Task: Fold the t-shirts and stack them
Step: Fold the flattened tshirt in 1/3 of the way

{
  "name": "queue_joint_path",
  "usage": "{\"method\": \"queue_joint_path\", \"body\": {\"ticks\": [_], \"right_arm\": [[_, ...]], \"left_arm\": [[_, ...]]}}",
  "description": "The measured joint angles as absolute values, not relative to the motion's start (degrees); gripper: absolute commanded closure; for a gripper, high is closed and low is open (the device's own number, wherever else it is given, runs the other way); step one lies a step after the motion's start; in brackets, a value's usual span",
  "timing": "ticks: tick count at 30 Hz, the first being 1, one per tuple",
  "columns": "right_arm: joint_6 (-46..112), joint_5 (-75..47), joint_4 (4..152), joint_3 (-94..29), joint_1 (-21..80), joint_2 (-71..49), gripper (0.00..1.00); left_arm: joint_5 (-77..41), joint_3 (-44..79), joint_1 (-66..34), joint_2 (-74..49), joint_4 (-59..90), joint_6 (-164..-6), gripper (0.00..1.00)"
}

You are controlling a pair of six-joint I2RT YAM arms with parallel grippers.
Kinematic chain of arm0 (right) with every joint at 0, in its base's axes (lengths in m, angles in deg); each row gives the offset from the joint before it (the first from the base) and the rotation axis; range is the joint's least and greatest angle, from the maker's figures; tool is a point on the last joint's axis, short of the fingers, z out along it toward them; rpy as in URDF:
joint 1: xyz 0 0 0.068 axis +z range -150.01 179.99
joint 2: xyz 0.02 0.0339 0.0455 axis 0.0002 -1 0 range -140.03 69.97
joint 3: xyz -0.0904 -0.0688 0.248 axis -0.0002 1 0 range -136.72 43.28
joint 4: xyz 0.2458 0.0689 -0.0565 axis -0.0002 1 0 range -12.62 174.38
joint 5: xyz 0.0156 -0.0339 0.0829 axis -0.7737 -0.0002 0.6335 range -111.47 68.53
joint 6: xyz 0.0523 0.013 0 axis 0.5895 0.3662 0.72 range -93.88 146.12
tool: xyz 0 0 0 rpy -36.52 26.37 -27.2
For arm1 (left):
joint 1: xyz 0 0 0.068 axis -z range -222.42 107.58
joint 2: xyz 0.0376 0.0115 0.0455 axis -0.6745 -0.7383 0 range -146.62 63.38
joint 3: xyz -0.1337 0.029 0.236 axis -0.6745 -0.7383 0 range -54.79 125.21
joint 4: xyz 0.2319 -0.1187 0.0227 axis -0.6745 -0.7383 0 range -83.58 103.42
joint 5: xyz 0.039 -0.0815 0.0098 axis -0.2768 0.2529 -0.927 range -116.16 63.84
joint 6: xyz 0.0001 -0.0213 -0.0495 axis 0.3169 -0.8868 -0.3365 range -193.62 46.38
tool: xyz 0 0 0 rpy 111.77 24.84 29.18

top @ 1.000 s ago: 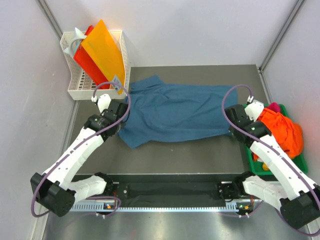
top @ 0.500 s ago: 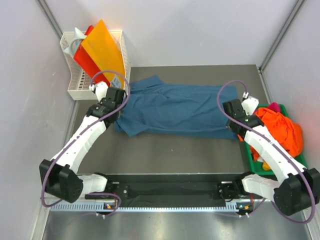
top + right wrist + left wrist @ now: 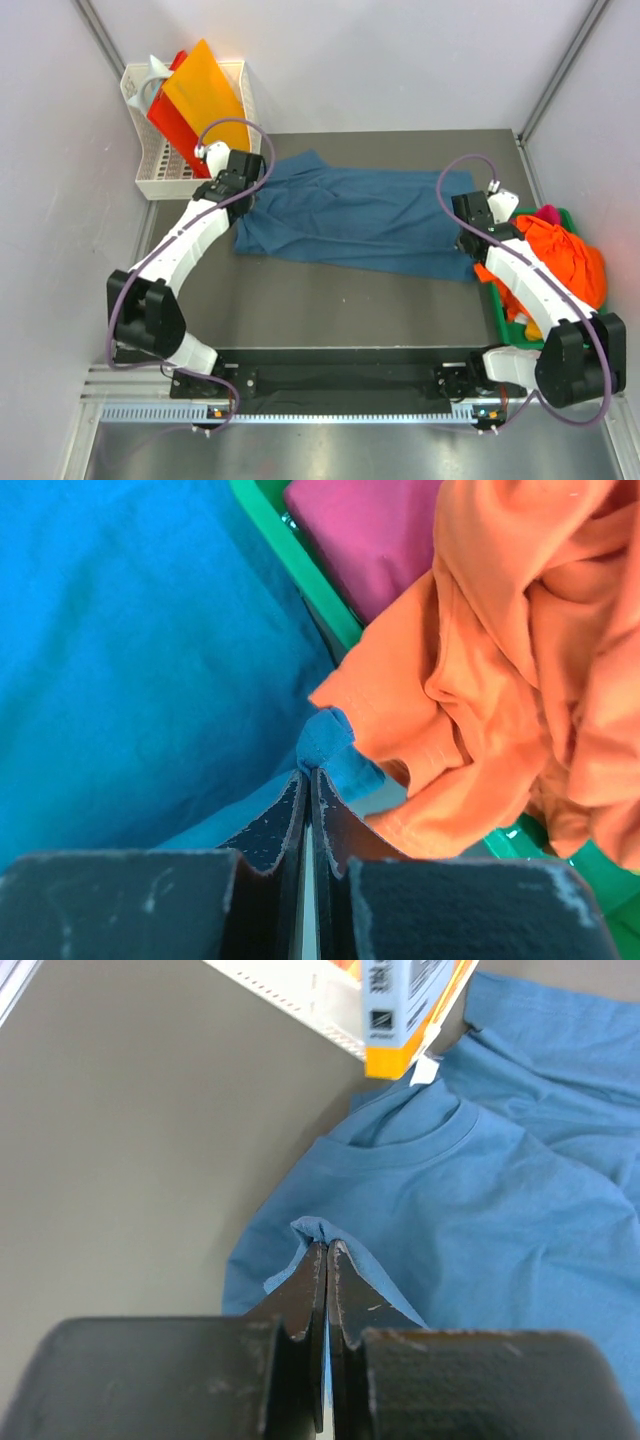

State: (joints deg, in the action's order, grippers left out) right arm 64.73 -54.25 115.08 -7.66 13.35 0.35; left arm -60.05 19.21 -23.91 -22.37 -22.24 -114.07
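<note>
step: fold of teal-blue t-shirt [image 3: 350,215], spread just left of green tray [image 3: 305,575] | left gripper [image 3: 327,1248]: clamped on collar-end edge, far from tray | right gripper [image 3: 308,777]: clamped on hem beside tray | advice: both edges to be carried evenly, cloth kept taut, orange t-shirt [image 3: 500,660] not snagged

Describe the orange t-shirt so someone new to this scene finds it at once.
Start at the table; a green tray sits at its right edge. The orange t-shirt lies crumpled in that tray, beside a magenta one. It is bunched and bright orange, unlike the blue t-shirt spread mid-table.
</note>
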Motion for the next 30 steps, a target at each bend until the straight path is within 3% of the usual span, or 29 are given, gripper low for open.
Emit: {"method": "queue_joint_path", "body": {"ticks": [30], "right_arm": [[64.0,-51.1,108.6,-6.9,9.5,-14.0,1.00]], "left_arm": [[-58.7,38.3,-25.9,-47.9,-19.2,-113.3,1.00]]}}
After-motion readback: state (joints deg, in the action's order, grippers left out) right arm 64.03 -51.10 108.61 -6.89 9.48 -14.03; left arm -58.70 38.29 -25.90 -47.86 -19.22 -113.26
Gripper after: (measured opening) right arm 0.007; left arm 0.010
